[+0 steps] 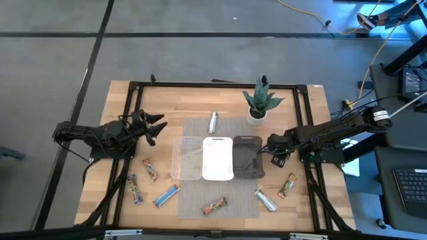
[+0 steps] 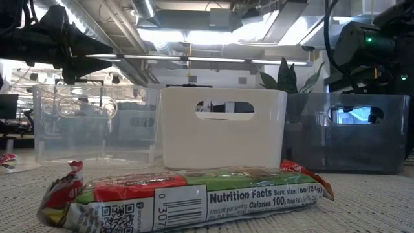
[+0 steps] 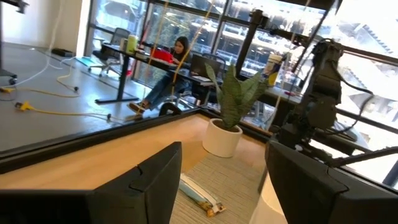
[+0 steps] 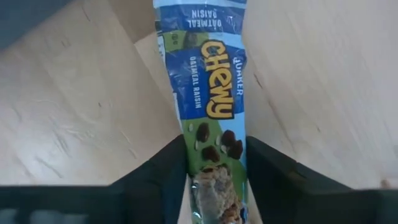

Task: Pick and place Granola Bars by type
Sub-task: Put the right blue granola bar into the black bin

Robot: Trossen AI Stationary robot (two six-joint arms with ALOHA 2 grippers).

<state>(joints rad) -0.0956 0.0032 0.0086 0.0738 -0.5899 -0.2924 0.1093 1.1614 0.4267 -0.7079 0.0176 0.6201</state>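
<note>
My right gripper (image 1: 272, 151) hangs at the right side of the dark grey bin (image 1: 247, 159) and is shut on a blue granola bar (image 4: 208, 81). My left gripper (image 1: 157, 127) is open and raised over the table's left part, with nothing between its fingers. In the left wrist view a silver bar (image 3: 199, 196) lies on the mat ahead of that gripper (image 3: 224, 149). Several other bars lie flat on the table: silver (image 1: 213, 122), red-brown (image 1: 149, 169), blue (image 1: 167, 195), red-green (image 1: 215, 207), orange (image 1: 288, 185). The red-green one (image 2: 187, 197) fills the low view's front. My right gripper (image 4: 214, 143) pinches the blue granola bar between its two fingers near the middle (image 4: 214, 168). The bar lies crosswise between the fingers, flat over the wooden table top. Whether either end (image 4: 200, 12) touches anything, I cannot tell.
Three bins stand side by side on the grey mat: clear (image 1: 188, 158), white (image 1: 217, 159), dark grey. A potted plant (image 1: 259, 101) stands behind them at the far edge. A black frame (image 1: 131, 107) runs round the table top. A person sits at a desk far off (image 3: 177, 53).
</note>
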